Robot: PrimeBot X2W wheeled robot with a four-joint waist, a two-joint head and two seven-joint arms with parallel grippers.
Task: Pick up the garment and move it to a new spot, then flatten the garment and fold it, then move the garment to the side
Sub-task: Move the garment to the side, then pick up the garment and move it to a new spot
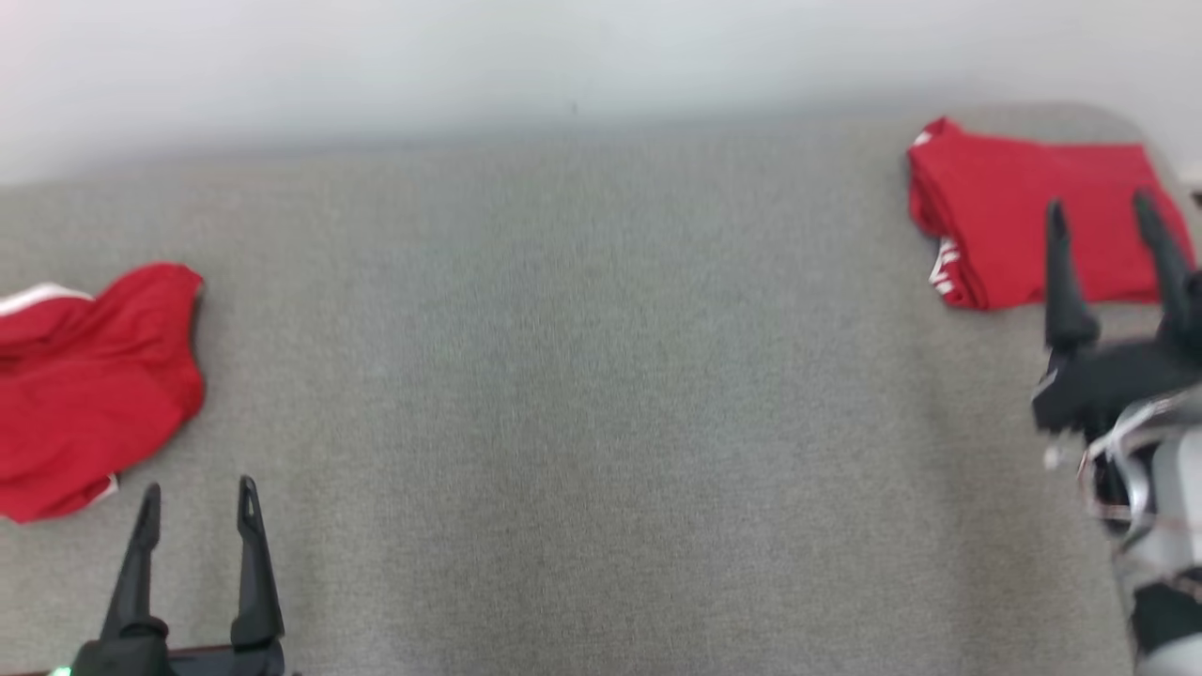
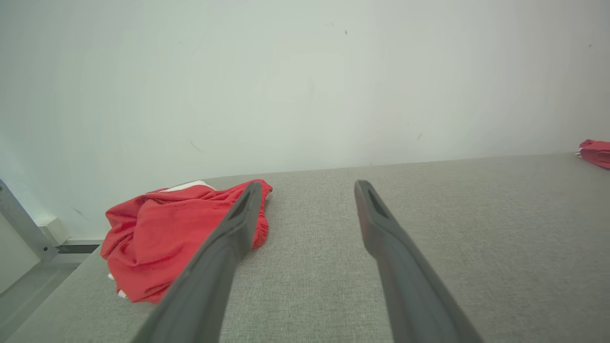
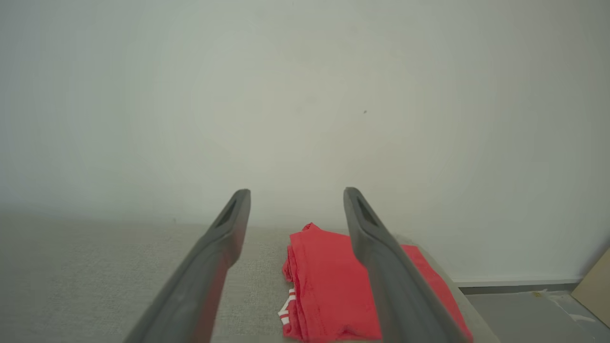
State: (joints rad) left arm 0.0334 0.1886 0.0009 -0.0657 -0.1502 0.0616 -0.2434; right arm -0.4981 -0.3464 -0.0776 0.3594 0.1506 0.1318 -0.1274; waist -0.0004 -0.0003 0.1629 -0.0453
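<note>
Grey fabric worktop (image 1: 601, 376) is stretching back to a pale wall (image 1: 601, 56), its wide middle lying bare between two red pieces of clothing. A crumpled red garment (image 1: 84, 394) with white trim is lying heaped at the robot's left edge. A folded red garment (image 1: 995, 216) is sitting squared at the far right corner, well apart from the first. The left gripper (image 1: 199, 496) is hovering just beside the crumpled heap, fingers spread and holding nothing. The right gripper (image 1: 1099, 208) is reaching up from the right edge, fingers likewise spread and empty. One of them is crossing in front of the folded piece in the wrist view; whether it is touching cannot be told. Grey floor (image 3: 524, 309) is showing past that corner.
</note>
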